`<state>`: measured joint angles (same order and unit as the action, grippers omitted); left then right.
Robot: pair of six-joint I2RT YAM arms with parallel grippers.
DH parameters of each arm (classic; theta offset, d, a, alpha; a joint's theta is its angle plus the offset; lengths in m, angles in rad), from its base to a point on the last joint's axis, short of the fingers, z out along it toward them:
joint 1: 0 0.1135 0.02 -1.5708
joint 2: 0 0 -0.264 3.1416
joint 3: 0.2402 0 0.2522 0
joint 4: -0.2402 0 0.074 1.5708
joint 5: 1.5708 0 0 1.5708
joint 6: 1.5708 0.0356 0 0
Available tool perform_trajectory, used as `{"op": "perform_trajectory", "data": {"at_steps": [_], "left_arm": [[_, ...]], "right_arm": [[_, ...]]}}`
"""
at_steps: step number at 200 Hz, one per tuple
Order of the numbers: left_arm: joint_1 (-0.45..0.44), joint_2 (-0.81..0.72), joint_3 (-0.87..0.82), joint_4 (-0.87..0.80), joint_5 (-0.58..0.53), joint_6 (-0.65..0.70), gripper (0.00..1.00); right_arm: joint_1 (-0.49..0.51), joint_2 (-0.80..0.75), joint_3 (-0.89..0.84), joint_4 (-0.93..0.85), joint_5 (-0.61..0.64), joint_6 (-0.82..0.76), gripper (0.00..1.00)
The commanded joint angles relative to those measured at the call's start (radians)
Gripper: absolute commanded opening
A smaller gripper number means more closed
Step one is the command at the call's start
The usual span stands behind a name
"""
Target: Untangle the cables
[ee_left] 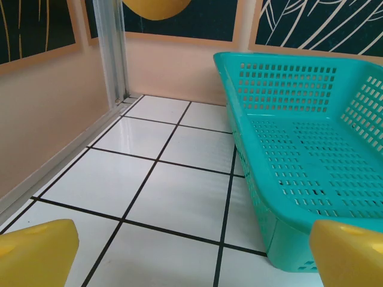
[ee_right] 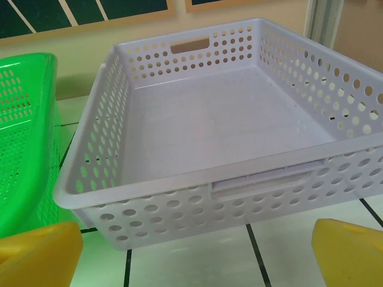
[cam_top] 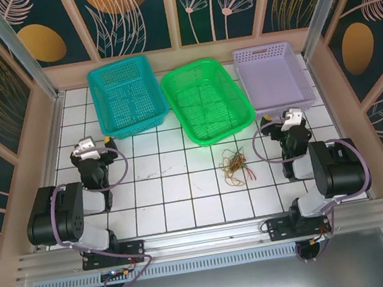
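I've got the cables [cam_top: 235, 165] in one loose knot of red, tan, green strands on the desk [cam_top: 176, 188]; left fingers [ee_left: 36, 254], right fingers [ee_right: 39, 257] both wide apart.

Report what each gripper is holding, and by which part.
Nothing is held. The left gripper and right gripper are both open and empty; the cables lie tangled on the table, untouched.

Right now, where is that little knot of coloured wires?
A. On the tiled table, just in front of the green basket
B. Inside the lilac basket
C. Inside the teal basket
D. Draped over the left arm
A: the cables lie in a loose clump on the tiled table, just on the near side of the green basket and between the two arms.
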<state>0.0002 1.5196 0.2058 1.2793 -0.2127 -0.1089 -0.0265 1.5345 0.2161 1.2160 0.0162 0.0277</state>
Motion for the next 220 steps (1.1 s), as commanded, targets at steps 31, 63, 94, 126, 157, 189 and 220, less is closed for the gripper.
{"op": "perform_trajectory", "data": {"at_steps": [31, 63, 94, 126, 157, 189, 220], "left_arm": [[0.002, -0.003, 0.005, 0.035, 0.007, -0.009, 0.99], [0.001, -0.003, 0.004, 0.035, 0.007, -0.009, 0.99], [0.001, -0.004, 0.004, 0.036, 0.007, -0.009, 0.99], [0.001, -0.004, 0.004, 0.035, 0.008, -0.009, 0.99], [0.001, -0.004, 0.005, 0.035, 0.007, -0.009, 0.99], [0.001, -0.004, 0.006, 0.035, 0.007, -0.009, 0.99], [0.001, -0.053, -0.022, 0.052, -0.023, -0.016, 0.99]], "right_arm": [[-0.009, 0.006, 0.019, 0.030, -0.021, -0.006, 0.99], [-0.009, 0.006, 0.019, 0.030, -0.021, -0.005, 0.99], [-0.009, 0.006, 0.019, 0.029, -0.021, -0.005, 0.99], [-0.009, 0.006, 0.019, 0.030, -0.021, -0.006, 0.99], [-0.009, 0.005, 0.019, 0.028, -0.021, -0.005, 0.99], [-0.008, 0.006, 0.019, 0.029, -0.022, -0.006, 0.99], [-0.007, -0.045, 0.018, -0.008, 0.024, 0.011, 0.99]]}}
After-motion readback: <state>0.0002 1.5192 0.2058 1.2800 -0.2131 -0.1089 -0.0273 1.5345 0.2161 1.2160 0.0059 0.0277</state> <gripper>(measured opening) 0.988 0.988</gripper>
